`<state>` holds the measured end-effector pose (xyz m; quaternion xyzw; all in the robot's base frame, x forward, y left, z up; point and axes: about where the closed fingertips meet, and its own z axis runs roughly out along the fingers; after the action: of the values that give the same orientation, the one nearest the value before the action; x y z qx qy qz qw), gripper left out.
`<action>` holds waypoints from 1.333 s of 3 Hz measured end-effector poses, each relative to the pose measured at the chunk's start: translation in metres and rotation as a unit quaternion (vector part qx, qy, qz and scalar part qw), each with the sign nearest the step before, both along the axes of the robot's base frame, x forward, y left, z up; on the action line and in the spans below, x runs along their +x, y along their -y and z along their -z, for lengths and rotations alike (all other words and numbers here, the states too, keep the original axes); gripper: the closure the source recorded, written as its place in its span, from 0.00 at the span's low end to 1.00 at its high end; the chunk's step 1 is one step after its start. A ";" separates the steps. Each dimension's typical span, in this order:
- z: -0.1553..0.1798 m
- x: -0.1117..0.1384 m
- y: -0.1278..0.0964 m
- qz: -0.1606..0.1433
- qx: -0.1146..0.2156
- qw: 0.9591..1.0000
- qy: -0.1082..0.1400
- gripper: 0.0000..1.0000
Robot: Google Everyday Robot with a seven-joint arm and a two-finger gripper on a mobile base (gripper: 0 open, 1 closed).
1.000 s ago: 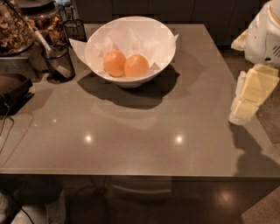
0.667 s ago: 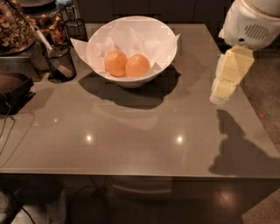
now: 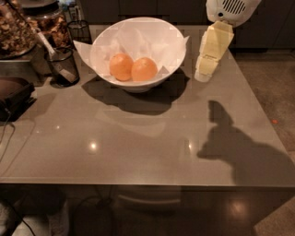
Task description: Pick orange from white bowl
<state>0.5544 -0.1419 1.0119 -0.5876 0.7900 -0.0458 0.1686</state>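
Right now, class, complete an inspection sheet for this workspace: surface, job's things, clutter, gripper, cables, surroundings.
Surface: grey table, glossy, arm's shadow at right.
Job's things: white bowl, paper-lined, holds left orange and right orange, side by side.
Clutter: black mesh cup with a utensil, left of the bowl.
Gripper: gripper hangs outside the bowl, beside its right rim.
Cables: thin cable at the table's left edge.
Surroundings: dark cabinets behind; floor at right.

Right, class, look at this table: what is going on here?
The robot's gripper hangs beside the white bowl, on its right in the picture and outside it. Two oranges lie side by side on the paper in the bowl; neither has been picked up yet.
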 end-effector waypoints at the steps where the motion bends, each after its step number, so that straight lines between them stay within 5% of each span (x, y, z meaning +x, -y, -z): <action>1: 0.003 0.014 -0.013 -0.006 0.011 1.000 0.010 0.00; 3: 0.016 0.076 -0.077 -0.039 -0.031 0.999 0.002 0.00; 4: 0.013 0.084 -0.087 -0.044 -0.022 0.999 0.016 0.00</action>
<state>0.6381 -0.0550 0.9984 -0.6248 0.7592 -0.0653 0.1703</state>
